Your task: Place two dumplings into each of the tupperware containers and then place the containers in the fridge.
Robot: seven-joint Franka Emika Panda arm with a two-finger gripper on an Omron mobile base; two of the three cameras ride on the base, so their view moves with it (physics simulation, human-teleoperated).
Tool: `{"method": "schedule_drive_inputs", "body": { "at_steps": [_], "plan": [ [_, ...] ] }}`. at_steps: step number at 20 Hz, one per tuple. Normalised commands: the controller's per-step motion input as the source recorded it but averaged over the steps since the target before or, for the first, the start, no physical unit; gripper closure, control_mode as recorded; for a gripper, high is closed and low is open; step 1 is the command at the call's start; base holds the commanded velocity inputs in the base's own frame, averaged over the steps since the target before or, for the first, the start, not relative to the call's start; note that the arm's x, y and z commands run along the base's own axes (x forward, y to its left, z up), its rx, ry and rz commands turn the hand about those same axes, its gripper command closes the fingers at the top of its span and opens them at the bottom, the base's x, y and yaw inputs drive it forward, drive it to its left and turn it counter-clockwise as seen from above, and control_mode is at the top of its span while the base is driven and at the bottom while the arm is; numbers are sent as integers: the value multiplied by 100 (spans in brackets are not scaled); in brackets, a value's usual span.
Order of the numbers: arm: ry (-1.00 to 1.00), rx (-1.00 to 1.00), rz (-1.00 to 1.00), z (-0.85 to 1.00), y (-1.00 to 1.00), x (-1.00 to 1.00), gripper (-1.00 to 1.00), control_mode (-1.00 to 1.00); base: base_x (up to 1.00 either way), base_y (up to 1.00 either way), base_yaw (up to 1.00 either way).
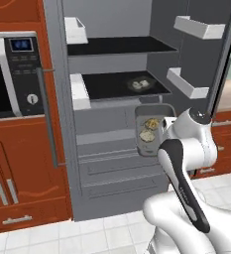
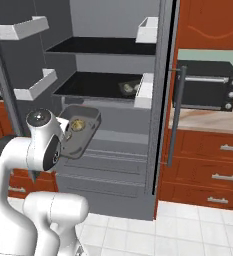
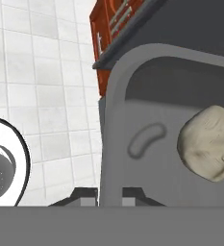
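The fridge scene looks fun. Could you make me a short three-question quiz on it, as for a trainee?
1. True or false: the fridge stands open.
2. Where is the second tupperware container? A) floor B) fridge shelf C) microwave
3. What does the gripper hold?

Key:
1. True.
2. B: it sits on a dark shelf with dumplings inside.
3. A grey tupperware container, gripped by its rim, with dumplings in it, in front of the fridge.

The fridge's middle shelf (black, open-fronted) carries one tupperware container holding dumplings.
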Motion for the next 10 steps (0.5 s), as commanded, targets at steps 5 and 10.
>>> {"method": "schedule_drive_inputs", "body": {
  "at_steps": [5,10],
  "plan": [
    [0,0,0,0,0,0,100,100,67,27,-4],
    [0,0,0,0,0,0,100,100,67,45,-2]
  ]
}}
